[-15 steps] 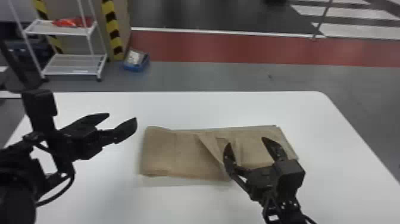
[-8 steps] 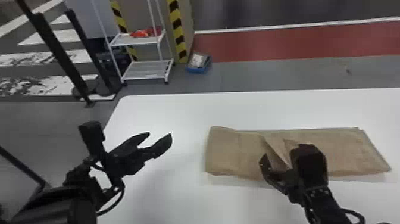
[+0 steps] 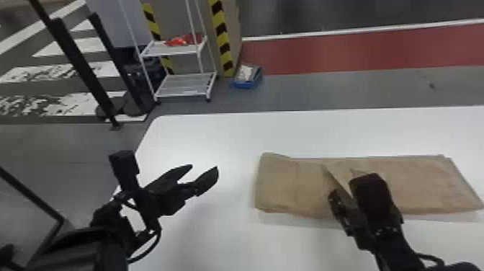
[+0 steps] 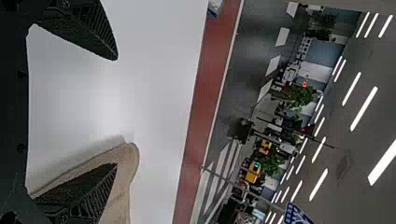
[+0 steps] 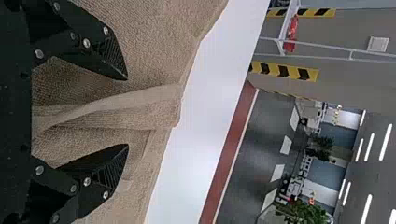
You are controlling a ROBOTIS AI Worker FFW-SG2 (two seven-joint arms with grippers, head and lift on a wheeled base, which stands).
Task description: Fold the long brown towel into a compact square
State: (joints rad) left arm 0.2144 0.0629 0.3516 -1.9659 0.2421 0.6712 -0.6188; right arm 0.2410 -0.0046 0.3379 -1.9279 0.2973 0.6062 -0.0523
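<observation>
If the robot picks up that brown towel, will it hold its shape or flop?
The brown towel will probably flop: its middle is already rumpled into a loose ridge. Its woven-looking surface suggests it shouldn't be slippery. Lying flat, it seems unlikely to roll.
</observation>
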